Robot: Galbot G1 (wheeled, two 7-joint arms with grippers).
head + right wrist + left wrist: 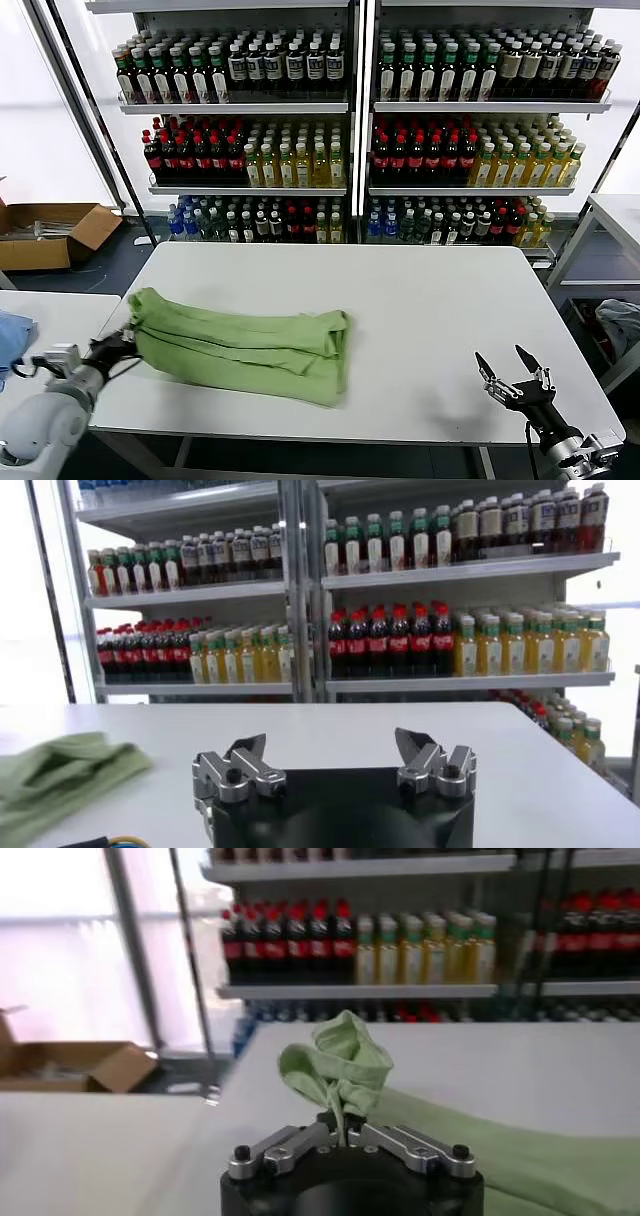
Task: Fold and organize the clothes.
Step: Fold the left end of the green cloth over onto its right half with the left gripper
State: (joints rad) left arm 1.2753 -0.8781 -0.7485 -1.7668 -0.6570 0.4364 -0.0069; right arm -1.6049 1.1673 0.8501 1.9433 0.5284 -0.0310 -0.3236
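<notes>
The clothes, a light green shirt (245,345), lie folded into a long strip across the near left of the white table (420,300). My left gripper (128,343) is at the strip's left end, shut on a bunched corner of the green cloth (340,1063), which stands up out of the jaws. My right gripper (510,368) hovers over the table's near right corner, open, with nothing between its fingers (245,755); the shirt (60,770) lies well off to its side.
Shelves of bottles (350,130) stand behind the table. An open cardboard box (50,230) lies on the floor at the far left. A blue cloth (12,335) rests on a second white table at my left. Another bench (615,220) stands at right.
</notes>
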